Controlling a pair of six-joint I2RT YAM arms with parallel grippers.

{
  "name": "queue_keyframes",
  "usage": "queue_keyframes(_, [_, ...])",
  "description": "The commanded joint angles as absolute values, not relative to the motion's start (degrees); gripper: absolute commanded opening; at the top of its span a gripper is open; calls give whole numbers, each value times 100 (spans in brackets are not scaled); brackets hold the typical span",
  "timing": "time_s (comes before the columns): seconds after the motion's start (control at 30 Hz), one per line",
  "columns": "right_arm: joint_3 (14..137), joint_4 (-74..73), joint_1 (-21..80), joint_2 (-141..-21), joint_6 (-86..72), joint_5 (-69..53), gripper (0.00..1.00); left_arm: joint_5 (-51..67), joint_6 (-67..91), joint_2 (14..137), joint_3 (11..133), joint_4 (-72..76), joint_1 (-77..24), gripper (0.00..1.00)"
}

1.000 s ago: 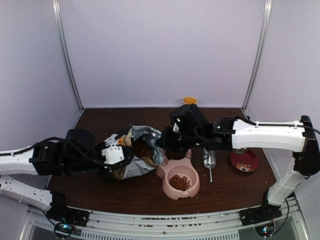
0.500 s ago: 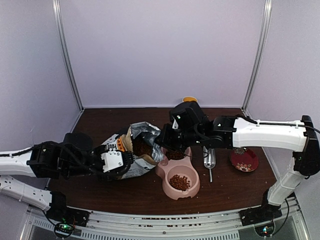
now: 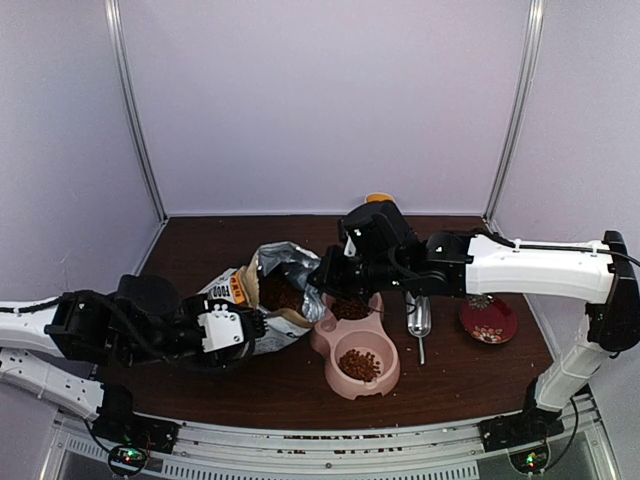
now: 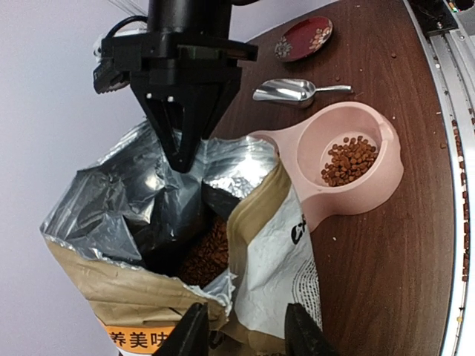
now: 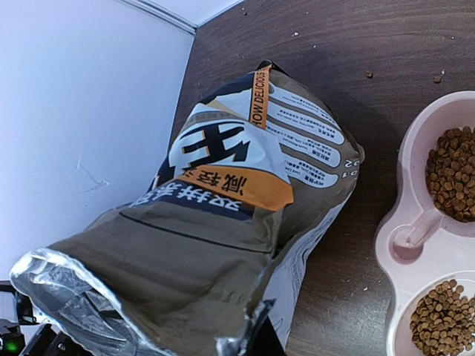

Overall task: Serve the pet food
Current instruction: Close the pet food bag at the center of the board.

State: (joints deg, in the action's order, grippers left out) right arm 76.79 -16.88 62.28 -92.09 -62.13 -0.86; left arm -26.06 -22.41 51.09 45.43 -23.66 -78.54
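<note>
**Left gripper lets go of the bag**

Well left of the bowl [image 4: 297, 152], your left gripper [image 4: 245, 330] has spread its fingers partway and slid back. The near end of the bag [image 5: 223, 193] lies between them, but nothing looks clamped. A second ago they were tighter and closer to the bowl. The bag stands propped just left of the bowl, with pet food [image 4: 204, 256] inside. Your right gripper [image 4: 182, 159], closed, pinches the foil rim by the bowl's far cup and has barely moved. Both cups hold pet food, so serving looks nearly done. The scoop [image 4: 286, 90] lies just right of the bowl.
</note>
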Motion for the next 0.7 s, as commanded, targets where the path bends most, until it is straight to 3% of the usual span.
queue_keyframes(0.0, [8188, -799, 6280, -8926, -6199, -89, 0, -3145, -2436, 5263, 4662, -2062, -8015, 38])
queue_keyframes(0.4, [8060, -658, 6287, -8831, -6253, -118, 0, -4260, -2569, 5729, 4702, -1935, -8029, 18])
queue_keyframes(0.57, [8068, -630, 6289, -8842, -6259, -141, 0, -4437, -2657, 5739, 4729, -1925, -8023, 0])
queue_keyframes(0.67, [8055, -638, 6292, -8823, -6257, -134, 0, -4279, -2675, 5707, 4741, -1989, -8032, 0])
